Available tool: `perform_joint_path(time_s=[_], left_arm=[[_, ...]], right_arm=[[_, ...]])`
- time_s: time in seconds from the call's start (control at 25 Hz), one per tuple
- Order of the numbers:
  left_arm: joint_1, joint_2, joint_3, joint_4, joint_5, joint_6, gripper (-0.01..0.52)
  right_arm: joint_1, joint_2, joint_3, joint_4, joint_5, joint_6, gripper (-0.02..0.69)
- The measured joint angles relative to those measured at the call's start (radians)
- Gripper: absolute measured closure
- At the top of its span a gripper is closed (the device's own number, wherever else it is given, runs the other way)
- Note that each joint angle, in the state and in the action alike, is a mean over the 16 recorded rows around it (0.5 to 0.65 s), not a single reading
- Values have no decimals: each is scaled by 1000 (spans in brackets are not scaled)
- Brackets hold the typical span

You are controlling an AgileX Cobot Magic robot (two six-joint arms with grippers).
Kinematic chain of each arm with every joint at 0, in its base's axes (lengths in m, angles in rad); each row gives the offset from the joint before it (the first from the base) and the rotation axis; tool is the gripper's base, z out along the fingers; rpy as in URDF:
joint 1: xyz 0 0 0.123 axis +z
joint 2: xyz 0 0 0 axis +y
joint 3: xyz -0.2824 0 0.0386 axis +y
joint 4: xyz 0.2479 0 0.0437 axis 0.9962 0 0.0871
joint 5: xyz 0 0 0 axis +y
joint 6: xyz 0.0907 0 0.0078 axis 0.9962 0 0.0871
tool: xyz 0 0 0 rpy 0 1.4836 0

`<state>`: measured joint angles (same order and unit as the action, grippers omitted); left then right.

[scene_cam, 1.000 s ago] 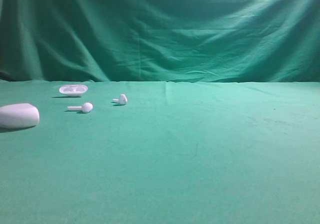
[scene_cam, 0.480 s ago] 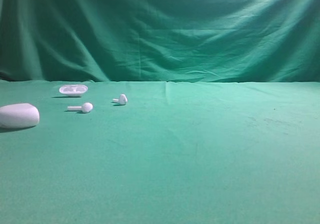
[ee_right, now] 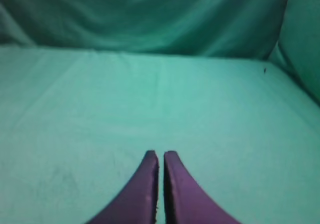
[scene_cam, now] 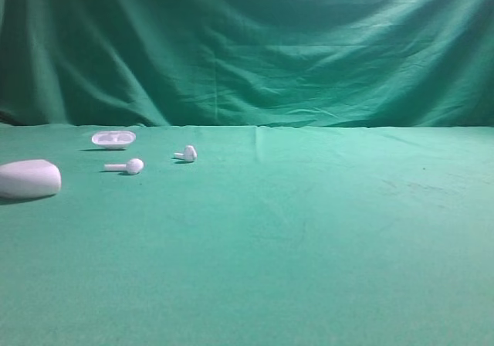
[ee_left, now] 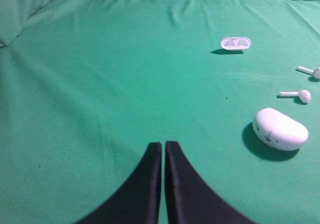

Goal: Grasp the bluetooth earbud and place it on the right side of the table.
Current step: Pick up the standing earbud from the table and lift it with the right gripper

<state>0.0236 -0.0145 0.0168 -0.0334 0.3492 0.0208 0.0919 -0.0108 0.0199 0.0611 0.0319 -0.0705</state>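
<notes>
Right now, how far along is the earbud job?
Nothing is done yet. The bluetooth earbud lies on the table's left side near the twin earbud. Left gripper and right gripper are shut and empty. Grasping and placing it on the right remain.

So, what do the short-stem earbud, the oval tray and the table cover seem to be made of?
The bluetooth earbud looks like white glossy plastic, judging by its smooth, bright surface. The oval tray seems to be thin whitish plastic, perhaps slightly translucent. The table is covered in matte green cloth, shown by its creases.
</notes>
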Motion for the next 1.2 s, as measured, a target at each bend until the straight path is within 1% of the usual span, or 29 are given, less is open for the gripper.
perform_joint_path(time_s=[0.16,0.32,0.44,0.56,0.72,0.88,1.04,1.2], left_arm=[[0,0,0,0,0,0,514],[0,0,0,0,0,0,514],[0,0,0,0,0,0,514],[0,0,0,0,0,0,514],[0,0,0,0,0,0,514],[0,0,0,0,0,0,514],[0,0,0,0,0,0,514],[0,0,0,0,0,0,514]], right_arm=[[0,26,-50,62,-70,-6,665],[0,99,-144,119,-33,-25,665],[0,187,-231,152,65,-50,665],[0,301,-329,171,209,-75,665],[0,490,-457,177,390,-115,665],[9,693,-575,191,530,-165,665],[54,898,-697,195,638,-216,665],[137,1105,-842,171,719,-250,665]])
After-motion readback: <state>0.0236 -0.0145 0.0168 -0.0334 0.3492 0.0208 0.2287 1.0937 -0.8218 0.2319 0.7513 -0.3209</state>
